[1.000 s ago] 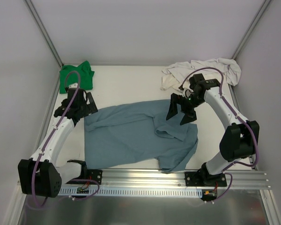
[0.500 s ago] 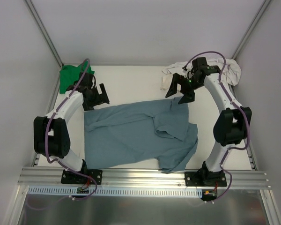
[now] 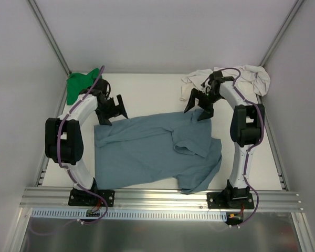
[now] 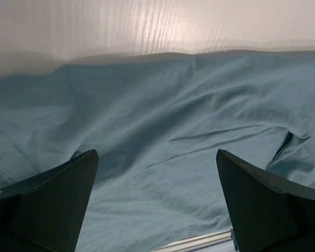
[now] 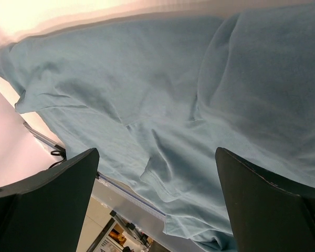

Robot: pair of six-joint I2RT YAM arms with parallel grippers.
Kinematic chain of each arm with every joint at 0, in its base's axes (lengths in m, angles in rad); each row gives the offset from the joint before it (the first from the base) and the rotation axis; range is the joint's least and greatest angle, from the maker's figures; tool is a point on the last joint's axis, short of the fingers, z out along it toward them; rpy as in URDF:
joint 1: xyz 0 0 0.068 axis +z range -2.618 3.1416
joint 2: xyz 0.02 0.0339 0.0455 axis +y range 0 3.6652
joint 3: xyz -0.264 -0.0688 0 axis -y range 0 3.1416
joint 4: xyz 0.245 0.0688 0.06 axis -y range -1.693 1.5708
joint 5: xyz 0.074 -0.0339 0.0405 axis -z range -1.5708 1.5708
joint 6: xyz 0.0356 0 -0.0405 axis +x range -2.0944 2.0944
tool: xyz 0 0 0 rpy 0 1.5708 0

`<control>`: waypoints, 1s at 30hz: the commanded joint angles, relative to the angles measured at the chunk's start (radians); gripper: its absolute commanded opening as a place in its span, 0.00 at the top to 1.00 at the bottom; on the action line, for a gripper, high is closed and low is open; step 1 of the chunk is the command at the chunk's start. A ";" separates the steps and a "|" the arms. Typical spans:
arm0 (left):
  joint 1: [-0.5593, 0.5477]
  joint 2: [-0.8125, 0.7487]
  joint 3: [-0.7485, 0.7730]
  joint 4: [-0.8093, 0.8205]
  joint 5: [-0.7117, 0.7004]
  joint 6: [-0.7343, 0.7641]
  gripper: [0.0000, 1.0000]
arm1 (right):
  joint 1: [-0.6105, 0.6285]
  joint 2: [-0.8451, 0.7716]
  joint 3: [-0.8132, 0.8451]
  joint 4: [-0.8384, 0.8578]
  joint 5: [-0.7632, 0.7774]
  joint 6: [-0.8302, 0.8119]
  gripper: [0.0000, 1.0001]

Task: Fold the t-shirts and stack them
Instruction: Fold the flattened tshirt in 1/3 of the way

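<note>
Lying rumpled, the slate-blue shirt (image 3: 147, 152) is flanked at its far edge by the left gripper (image 3: 113, 112) and right gripper (image 3: 198, 108), both held wide apart and empty. Its 2 far corners should be pinched together so the fold is kept square; the green shirt (image 3: 80, 86) and cream shirt (image 3: 244, 79) are bunched behind

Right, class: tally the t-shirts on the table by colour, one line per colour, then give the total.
Slate-blue t-shirt: 1
Green t-shirt: 1
Cream t-shirt: 1
Total: 3
</note>
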 commanded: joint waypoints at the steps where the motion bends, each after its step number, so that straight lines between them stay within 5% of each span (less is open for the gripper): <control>1: -0.006 0.041 0.029 -0.052 0.047 0.000 0.03 | -0.012 -0.002 0.015 0.012 -0.010 0.009 0.01; 30: -0.008 0.249 0.138 -0.111 -0.033 -0.023 0.02 | -0.024 0.124 0.064 0.037 -0.011 0.065 0.00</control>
